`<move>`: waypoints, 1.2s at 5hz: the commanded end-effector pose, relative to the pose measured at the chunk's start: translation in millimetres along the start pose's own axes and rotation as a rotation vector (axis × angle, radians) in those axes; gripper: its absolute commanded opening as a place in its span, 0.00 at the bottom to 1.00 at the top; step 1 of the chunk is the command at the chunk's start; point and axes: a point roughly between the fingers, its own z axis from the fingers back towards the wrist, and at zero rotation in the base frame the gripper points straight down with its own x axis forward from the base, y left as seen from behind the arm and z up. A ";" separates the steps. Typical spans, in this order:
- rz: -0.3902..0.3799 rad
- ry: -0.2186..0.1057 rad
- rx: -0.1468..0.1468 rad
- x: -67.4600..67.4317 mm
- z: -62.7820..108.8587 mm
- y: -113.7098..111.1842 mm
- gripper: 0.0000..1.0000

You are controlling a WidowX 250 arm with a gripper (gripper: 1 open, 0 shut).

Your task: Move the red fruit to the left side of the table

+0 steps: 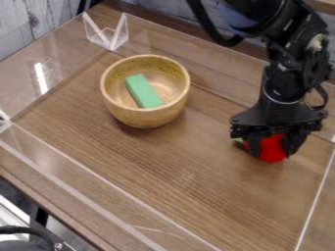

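Gripper (271,144) straddles the red fruit (272,148) — near the table's (157,167) right wall.

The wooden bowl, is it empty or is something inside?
Not empty. The round light wooden bowl stands upright with a flat green block lying inside it.

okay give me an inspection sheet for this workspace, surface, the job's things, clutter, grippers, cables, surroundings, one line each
Surface: brown wood-grain table, low clear acrylic walls around it.
Job's things: red fruit on the right side of the table, partly hidden by the gripper.
Clutter: wooden bowl left of centre, green block lying inside it.
Grippers: gripper pointing down over the fruit, black fingers either side of it; whether they grip it cannot be told.
Cables: black cables loop behind the arm at the top.
Surroundings: pale floor beyond the walls, top left.
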 end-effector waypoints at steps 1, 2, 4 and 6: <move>-0.019 -0.049 -0.063 12.0 26.6 -1.2 0.00; -0.026 -0.084 -0.096 18.9 49.5 5.8 0.00; 0.089 -0.165 -0.109 55.5 112.9 31.0 0.00; 0.109 -0.182 -0.083 84.5 131.0 122.1 0.00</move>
